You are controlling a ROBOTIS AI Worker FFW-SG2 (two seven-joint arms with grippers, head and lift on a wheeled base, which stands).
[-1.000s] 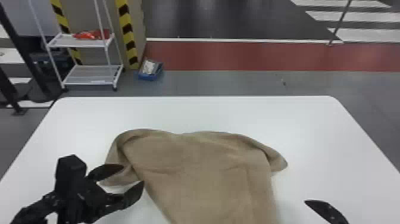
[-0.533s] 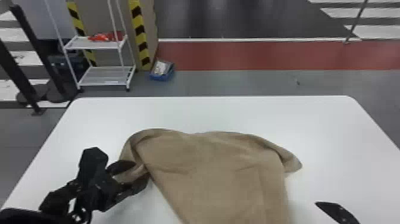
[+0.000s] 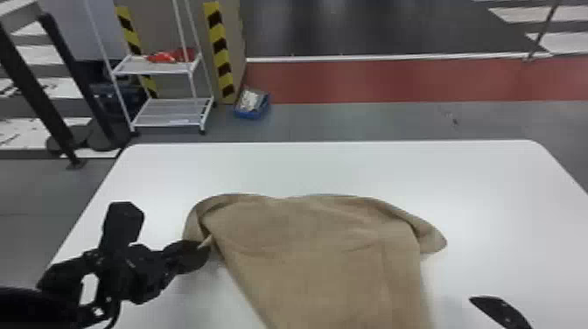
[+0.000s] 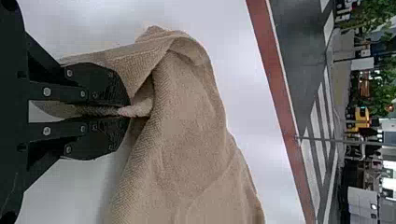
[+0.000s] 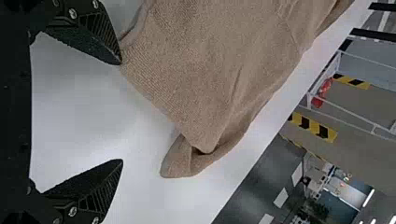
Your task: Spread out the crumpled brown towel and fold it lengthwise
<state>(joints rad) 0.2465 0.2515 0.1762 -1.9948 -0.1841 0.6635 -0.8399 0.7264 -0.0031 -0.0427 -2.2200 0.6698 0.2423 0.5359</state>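
1. Towel [image 3: 323, 262] ran off the head view's bottom edge, so no clue how its near end lay.
2. The pinched bit of it was kinda buried between the left gripper's [image 3: 202, 251] fingers.
3. Right gripper [image 3: 501, 309] got mostly chopped off by that same bottom edge.
4. Ditto the table's [image 3: 350, 166] near side.
5. Red stuff [image 3: 164, 57] on the rack [image 3: 166, 120]? Too blurry, couldn't tell.
6. Same with the pale stuff [image 3: 250, 99] in the blue bin [image 3: 251, 115], tbh.

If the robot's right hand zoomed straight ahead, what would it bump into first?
Probably the brown towel, near its folded corner. The right hand points that way over the white table, but its height is unclear, so it might touch the table first.
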